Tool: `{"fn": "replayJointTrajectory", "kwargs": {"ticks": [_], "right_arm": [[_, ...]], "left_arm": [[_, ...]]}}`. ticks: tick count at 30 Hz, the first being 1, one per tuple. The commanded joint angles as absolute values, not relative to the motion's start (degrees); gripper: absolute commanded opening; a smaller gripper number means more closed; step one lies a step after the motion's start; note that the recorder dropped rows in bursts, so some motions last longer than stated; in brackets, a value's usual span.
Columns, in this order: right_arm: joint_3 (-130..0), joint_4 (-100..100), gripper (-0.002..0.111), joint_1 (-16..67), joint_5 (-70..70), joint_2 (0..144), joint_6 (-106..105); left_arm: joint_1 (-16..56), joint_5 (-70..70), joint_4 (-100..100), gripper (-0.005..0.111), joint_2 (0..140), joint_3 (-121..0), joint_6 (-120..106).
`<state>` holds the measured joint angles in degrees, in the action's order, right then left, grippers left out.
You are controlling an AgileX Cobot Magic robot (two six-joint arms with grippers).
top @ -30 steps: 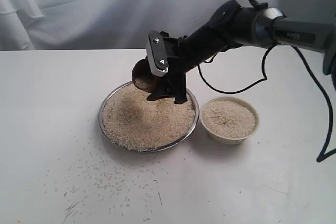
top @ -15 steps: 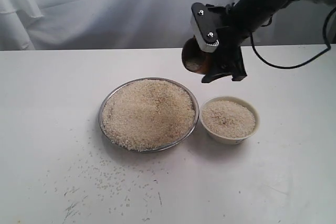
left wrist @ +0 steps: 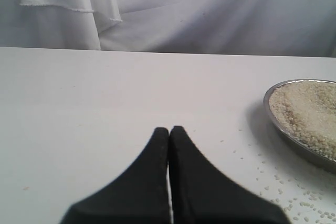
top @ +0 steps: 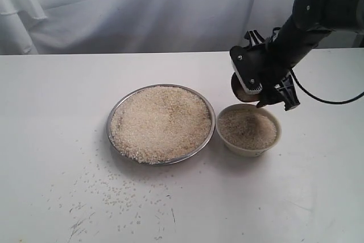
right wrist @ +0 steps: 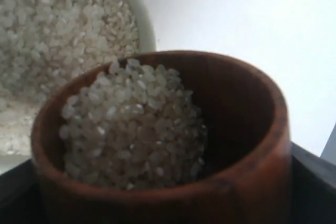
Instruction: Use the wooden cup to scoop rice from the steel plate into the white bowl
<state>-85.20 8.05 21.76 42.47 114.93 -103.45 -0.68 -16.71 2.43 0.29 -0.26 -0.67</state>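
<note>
The steel plate (top: 115, 110) sits mid-table, heaped with rice (top: 161, 122). To its right stands the white bowl (top: 248, 151), holding rice nearly to its rim. My right gripper (top: 256, 89) hangs just over the bowl's far left edge, holding the wooden cup (top: 237, 91). In the right wrist view the wooden cup (right wrist: 252, 145) is tilted, with rice (right wrist: 136, 124) piled on its low side, above the white bowl (right wrist: 146, 24). My left gripper (left wrist: 169, 129) is shut and empty, over the table left of the steel plate (left wrist: 272, 116).
Loose grains (top: 114, 192) are scattered over the white table in front of the plate and near the left gripper, as loose grains (left wrist: 294, 203). A white curtain (top: 142, 9) hangs behind the table. A black cable (top: 335, 98) trails from the right arm.
The right gripper lifted the cup out of the plate's rice, carried it up and to the right, then lowered it over the bowl's edge.
</note>
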Motion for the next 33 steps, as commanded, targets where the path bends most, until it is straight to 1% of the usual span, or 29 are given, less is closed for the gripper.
{"fn": "replayJointTrajectory", "kwargs": {"ticks": [1,12,17,25,33], "right_arm": [[-83.81,2.63,0.000,21.41,40.26,113.97,-102.69],[-83.57,-7.07,0.000,22.83,41.17,110.25,-100.81],[-80.88,-8.90,0.000,23.98,40.71,108.78,-101.52],[-76.95,-17.55,0.000,26.89,36.42,108.52,-98.77],[-76.83,-23.60,0.000,28.96,35.97,108.52,-96.49]], "left_arm": [[-0.60,-16.34,2.48,0.000,0.00,0.00,-0.49],[-0.60,-16.34,2.48,0.000,0.00,0.00,-0.49],[-0.60,-16.34,2.48,0.000,0.00,0.00,-0.49],[-0.60,-16.34,2.48,0.000,0.00,0.00,-0.49],[-0.60,-16.34,2.48,0.000,0.00,0.00,-0.49]]}}
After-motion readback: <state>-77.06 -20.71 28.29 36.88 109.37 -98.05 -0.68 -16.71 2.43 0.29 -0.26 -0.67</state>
